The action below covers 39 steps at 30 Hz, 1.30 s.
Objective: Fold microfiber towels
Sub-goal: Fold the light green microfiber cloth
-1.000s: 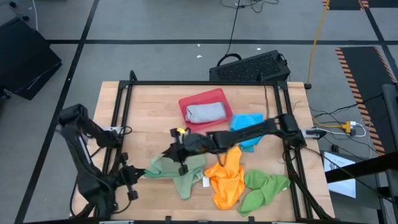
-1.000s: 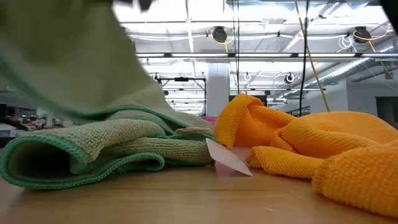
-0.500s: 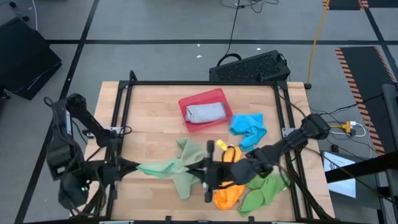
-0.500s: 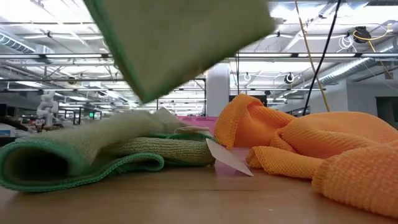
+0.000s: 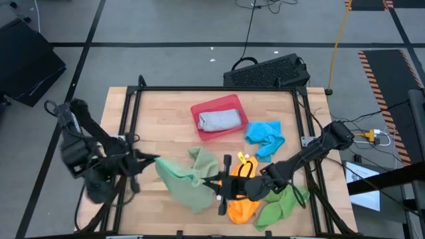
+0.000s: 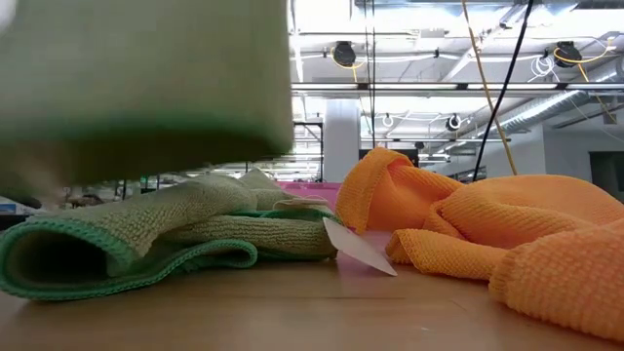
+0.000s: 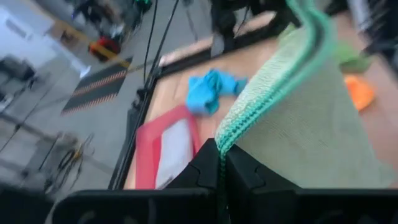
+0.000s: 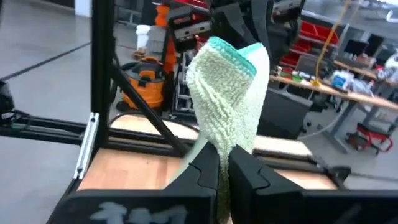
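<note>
A sage green microfiber towel (image 5: 184,179) hangs spread between my two grippers over the table's near middle, and shows blurred at the top of the low view (image 6: 146,88). My left gripper (image 5: 155,160) is shut on its left end and my right gripper (image 5: 216,186) on its right end. Under it a second sage green towel (image 6: 136,229) lies crumpled on the wood. An orange towel (image 5: 242,202) and a bright green one (image 5: 282,202) lie heaped at the near right. A bright blue towel (image 5: 265,137) lies farther back. My left gripper pinches the towel's green-stitched hem (image 7: 219,142) between its two shut fingers. The fingers come from the table's left, slanting down. The cloth runs away from them toward the other arm, lifted off the wood. My right gripper pinches a bunched fold of the towel (image 8: 225,140) between its shut fingers. The fingers lie level and come from the table's right. The cloth stands up in a thick roll past the fingertips, with its green hem at the top.
A red tray (image 5: 234,103) with a folded grey-blue towel (image 5: 219,120) stands at the far middle. A black frame (image 5: 133,113) rims the table. A dark case (image 5: 269,72) lies beyond the far edge. Bare wood shows at the far left.
My left gripper has risen and gone toward the table's middle, rolling its wrist. My right gripper has swung from the table's middle toward the near right. Between them the sage green towel has come up off the heap and spread out, while the second one stays on the wood.
</note>
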### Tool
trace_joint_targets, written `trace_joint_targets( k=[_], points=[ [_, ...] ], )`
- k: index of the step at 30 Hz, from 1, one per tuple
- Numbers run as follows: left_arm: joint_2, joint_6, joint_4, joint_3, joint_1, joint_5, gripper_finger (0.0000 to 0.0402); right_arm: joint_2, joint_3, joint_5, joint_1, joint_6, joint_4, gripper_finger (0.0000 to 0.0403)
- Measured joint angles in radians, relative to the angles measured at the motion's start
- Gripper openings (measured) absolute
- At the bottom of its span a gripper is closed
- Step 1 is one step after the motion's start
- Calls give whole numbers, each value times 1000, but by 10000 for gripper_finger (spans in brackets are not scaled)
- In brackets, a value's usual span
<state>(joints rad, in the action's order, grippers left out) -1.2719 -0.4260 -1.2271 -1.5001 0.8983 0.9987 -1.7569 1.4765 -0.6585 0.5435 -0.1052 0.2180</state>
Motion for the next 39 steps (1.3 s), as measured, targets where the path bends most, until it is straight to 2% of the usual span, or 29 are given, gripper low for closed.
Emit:
trace_joint_targets(
  k=[4,10,15,20,24,29,34,39],
  points=[
    [-7,-12,2,99,-106,-79,5,-7,-148,-36,-59,22,96,4],
    [-2,-30,9,237,-233,-81,12,-4,-327,-47,-190,29,222,4],
    [-1,0,112,346,-332,-137,9,-4,-425,-43,-272,41,307,4],
    [-1,60,219,439,-401,-184,13,-4,-468,100,-331,48,338,11],
    [-1,100,329,497,-449,-254,7,-4,-472,234,-362,128,249,49],
    [-1,157,495,565,-461,-355,15,2,-473,431,-378,213,105,120],
    [-1,186,614,619,-460,-404,8,64,-473,427,-380,228,-31,188],
    [-1,179,693,640,-463,-400,19,130,-473,423,-374,215,-56,230]
  ],
)
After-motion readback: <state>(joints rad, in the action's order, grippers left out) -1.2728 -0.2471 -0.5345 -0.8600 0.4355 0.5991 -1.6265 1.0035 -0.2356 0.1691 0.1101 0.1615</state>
